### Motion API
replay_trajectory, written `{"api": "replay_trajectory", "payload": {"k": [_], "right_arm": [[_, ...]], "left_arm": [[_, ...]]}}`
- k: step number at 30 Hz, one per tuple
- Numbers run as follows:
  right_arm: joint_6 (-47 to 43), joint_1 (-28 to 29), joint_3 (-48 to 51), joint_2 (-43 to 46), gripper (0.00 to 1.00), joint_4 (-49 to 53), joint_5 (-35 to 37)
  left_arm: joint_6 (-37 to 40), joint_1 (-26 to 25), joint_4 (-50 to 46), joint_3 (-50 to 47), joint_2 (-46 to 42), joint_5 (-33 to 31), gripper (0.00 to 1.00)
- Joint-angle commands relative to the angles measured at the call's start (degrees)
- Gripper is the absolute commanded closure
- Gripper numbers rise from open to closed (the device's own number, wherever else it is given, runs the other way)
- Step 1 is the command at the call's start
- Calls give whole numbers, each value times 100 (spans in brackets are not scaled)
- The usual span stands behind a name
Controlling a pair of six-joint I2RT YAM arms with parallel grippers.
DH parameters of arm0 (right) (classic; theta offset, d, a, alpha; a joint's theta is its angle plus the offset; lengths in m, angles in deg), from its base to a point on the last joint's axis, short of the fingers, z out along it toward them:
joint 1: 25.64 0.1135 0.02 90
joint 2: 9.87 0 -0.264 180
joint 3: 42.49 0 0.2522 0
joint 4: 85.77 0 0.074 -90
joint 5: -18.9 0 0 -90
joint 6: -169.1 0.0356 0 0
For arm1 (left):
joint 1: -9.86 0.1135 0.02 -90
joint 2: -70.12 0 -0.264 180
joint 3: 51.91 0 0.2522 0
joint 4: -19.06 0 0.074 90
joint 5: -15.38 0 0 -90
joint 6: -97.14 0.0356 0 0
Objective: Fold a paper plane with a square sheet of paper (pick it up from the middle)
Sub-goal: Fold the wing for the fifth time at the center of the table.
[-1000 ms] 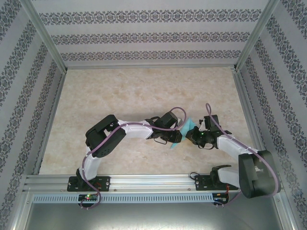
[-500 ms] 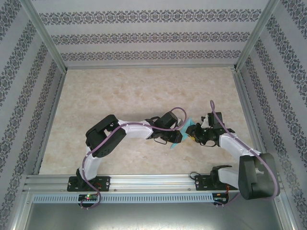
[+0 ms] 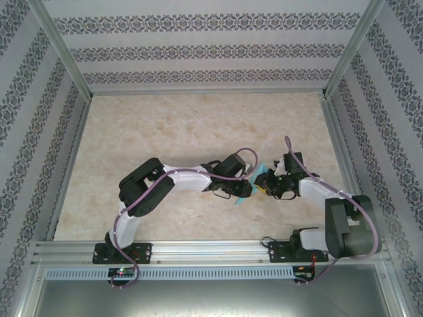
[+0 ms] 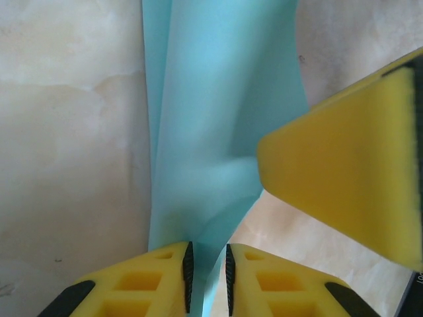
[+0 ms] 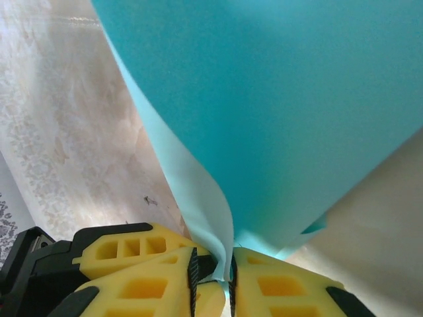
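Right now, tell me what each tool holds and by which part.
Neither yet holds the cyan sheet of paper: the left tool has a creased edge between its open fingers, and the right tool is closing on a curled edge.

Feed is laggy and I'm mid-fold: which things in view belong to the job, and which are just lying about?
In the job: cyan sheet of paper, between the open fingers of left end effector and right end effector.
Just there: marbled table, patterned walls, aluminium frame rail.
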Motion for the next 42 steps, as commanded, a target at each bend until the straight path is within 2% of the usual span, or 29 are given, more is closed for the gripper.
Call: {"api": "replay_trajectory", "payload": {"k": [1, 8, 13, 19, 31, 37, 42], "right_arm": [[-189, -10, -153, -85, 84, 44, -16], [-411, -21, -250, -217, 95, 440, 503], [-552, -13, -316, -311, 97, 685, 846], [-561, 1, -381, -389, 98, 731, 927], [-587, 90, -523, -513, 97, 849, 1015], [-595, 108, -543, -536, 97, 874, 1032], [-586, 107, -532, -531, 97, 864, 1023]], "left_arm": [[185, -3, -135, 97, 143, 130, 74], [246, -3, -223, 110, -37, 159, 73], [299, -5, -380, 76, -295, 117, 70], [293, -18, -546, -2, -553, 60, 69], [597, -477, -1263, -389, -912, -1612, 71], [906, -715, -1333, -313, -873, -1926, 72], [994, -782, -1326, -251, -735, -1879, 72]]}}
